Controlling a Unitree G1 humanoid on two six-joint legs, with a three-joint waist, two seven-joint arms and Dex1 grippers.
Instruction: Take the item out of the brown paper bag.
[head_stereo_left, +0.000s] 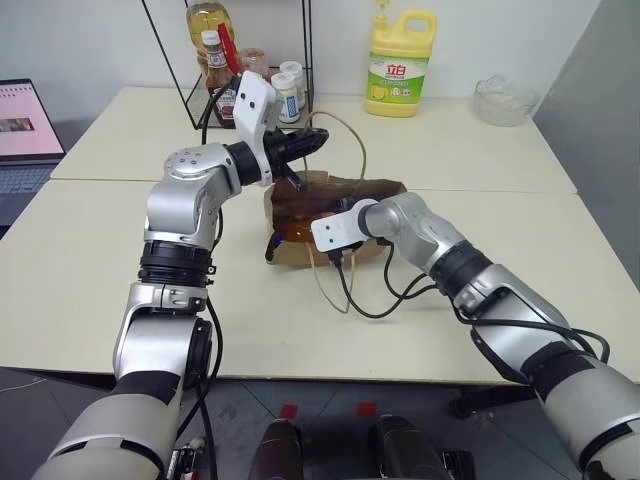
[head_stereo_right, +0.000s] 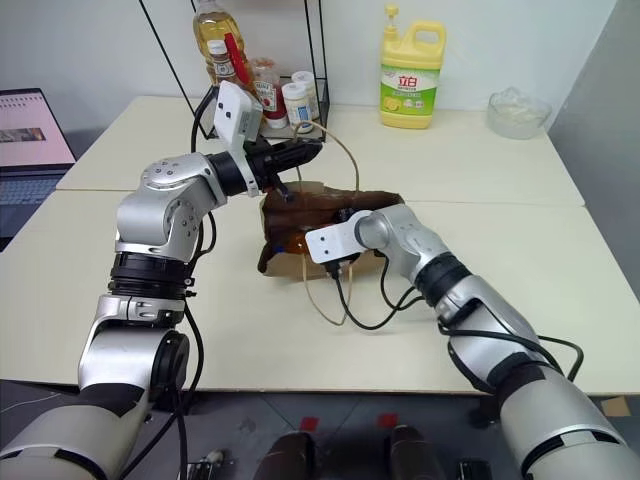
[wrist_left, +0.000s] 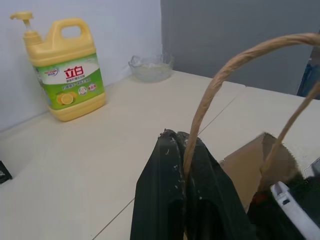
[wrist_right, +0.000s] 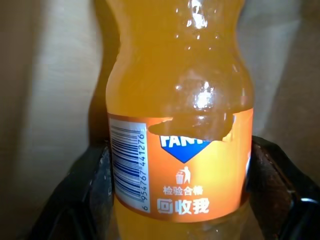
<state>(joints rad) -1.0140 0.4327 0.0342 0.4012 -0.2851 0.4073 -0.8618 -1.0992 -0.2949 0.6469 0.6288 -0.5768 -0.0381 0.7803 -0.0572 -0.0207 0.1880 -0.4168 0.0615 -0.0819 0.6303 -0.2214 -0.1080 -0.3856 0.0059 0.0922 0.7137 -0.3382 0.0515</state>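
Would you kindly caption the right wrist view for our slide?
Right hand straddling the orange drink bottle inside the paper bag.

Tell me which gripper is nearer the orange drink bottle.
Right. The right gripper is inside the brown paper bag, fingers either side of the orange drink bottle. The left gripper pinches the bag's cord handle above.

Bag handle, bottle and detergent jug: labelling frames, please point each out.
bag handle (wrist_left: 210, 95), left wrist view, cord loop above the pincer.
bottle (wrist_right: 180, 165), right wrist view, orange label.
detergent jug (head_stereo_left: 399, 75), left eye view, green label.
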